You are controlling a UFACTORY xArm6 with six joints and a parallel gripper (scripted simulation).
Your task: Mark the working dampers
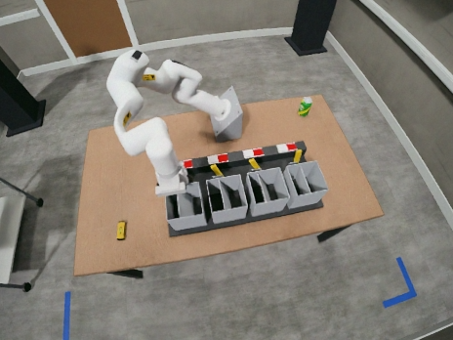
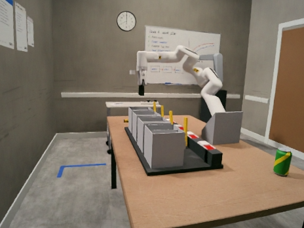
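The tabletop (image 1: pixel 122 161) carried a dark base tray (image 2: pixel 170 170) with four grey dampers in a row, each with a yellow lever beside it, and a slider rail (image 1: pixel 244 155) running behind them. All four sliders showed red and white. None was green, so I judged the testing barely begun.

The arm hung high, its hand (image 2: pixel 141 90) well above the end damper (image 1: pixel 185 211) at about nine o'clock of the row. The hand stood partly closed with nothing in it.

The main risk I saw was in the descent. Coming down off line, the hand could strike the damper's wall and shove it out from behind its slider. It could also catch the yellow lever (image 1: pixel 217 170) of the neighbour. A jammed blade pushed too hard might drag the whole tray.

A green can (image 1: pixel 305 106) at two o'clock and a small yellow block (image 1: pixel 121 230) at eight o'clock sat well apart from the work.
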